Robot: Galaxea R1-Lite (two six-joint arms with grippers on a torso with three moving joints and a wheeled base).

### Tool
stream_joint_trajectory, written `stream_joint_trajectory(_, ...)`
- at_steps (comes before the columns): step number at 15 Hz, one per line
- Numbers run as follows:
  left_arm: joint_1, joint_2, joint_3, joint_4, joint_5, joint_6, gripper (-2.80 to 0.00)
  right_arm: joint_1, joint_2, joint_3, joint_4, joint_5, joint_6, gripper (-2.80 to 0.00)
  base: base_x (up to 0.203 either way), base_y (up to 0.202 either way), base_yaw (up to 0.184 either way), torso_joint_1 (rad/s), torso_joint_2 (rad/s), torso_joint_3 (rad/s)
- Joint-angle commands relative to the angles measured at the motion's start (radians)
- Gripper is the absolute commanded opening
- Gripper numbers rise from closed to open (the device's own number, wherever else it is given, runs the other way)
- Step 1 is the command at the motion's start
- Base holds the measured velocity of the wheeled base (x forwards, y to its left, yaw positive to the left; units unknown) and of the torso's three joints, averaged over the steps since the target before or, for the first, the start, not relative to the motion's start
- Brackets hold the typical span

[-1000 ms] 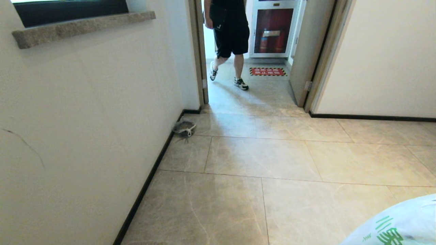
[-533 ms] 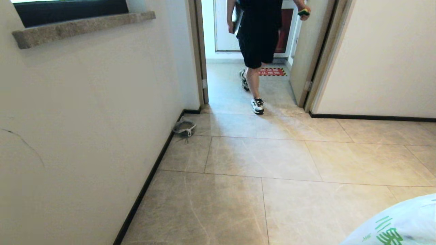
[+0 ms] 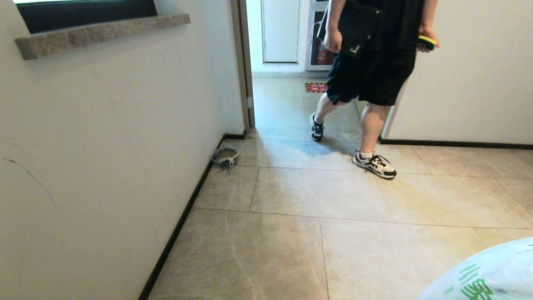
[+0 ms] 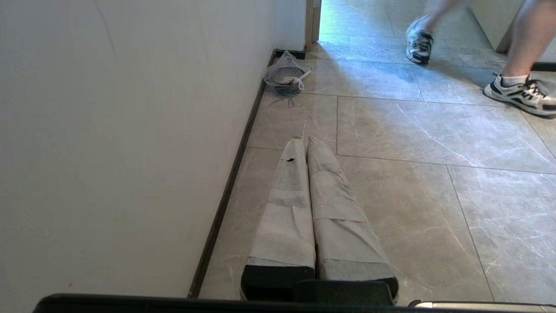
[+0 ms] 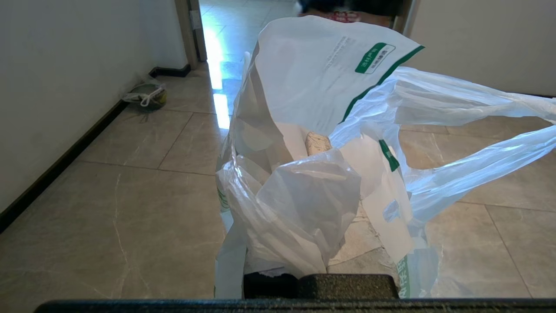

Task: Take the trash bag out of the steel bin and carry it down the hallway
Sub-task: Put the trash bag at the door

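nearest, the right gripper (image 5: pixel 319 278) is clamped shut in the folds of the trash bag (image 5: pixel 321 130), whose white plastic and loop handles fill the right wrist view and hide the fingers almost wholly. the bag hangs off the floor at the robot's right, only a green-printed corner (image 3: pixel 483 275) showing in the head view. the steel bin is in no view, so the lifting-out looks done and the carrying step is in hand. the left gripper (image 4: pixel 304 141) is closed on nothing, fingers pressed together, held low beside the wall (image 4: pixel 130 130). farther on, a small greyish bag (image 3: pixel 225 157) lies against the baseboard. beyond it a person (image 3: pixel 370 75) steps through the doorway (image 3: pixel 287 83) toward the robot, one shoe (image 3: pixel 374 164) on the tiles of the hallway (image 3: pixel 316 196). the next move likely calls for waiting or steering around that person. the head view shows the person's hands and the red mat (image 3: pixel 316 87); the left wrist view only the legs.
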Motion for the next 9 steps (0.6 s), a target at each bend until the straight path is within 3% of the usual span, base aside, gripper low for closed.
stream_joint_trajectory(1,0.0,0.0,0.002,0.002,0.0,0.001,-2.8,0.001,0.001,0.04,-0.002,0.0,0.0,-2.8,0.0,0.0,0.0,0.0,0.0,0.0)
stream_joint_trajectory(5,0.0,0.0,0.002,0.002,0.003,-0.011,-2.8,0.002,0.001,0.04,-0.001,0.0,0.0,-2.8,0.021,0.0,0.0,0.001,0.0,0.001)
stream_joint_trajectory(9,0.0,0.0,0.002,0.002,0.004,-0.011,-2.8,0.002,0.001,0.04,-0.001,0.0,0.001,-2.8,0.181,0.0,-0.001,0.002,0.0,0.002)
